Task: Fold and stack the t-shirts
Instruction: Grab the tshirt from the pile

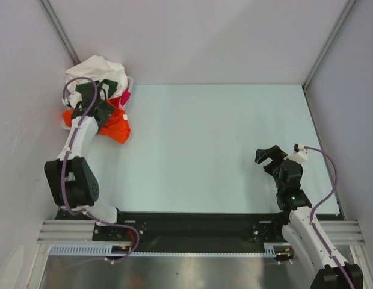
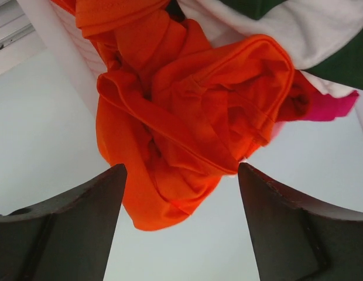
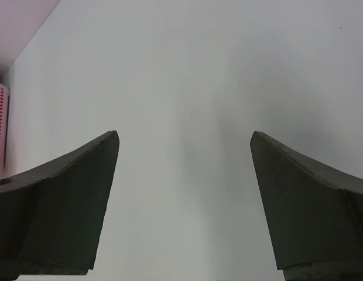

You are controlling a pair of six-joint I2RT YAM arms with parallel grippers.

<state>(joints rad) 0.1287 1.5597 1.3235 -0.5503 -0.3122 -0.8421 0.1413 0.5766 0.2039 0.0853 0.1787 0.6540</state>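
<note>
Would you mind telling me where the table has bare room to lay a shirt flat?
The whole middle of the table is bare, from the t-shirts heaped in the far left corner across to the right gripper. It is crowded only in that corner, where the left gripper stands open at the orange t-shirt.
</note>
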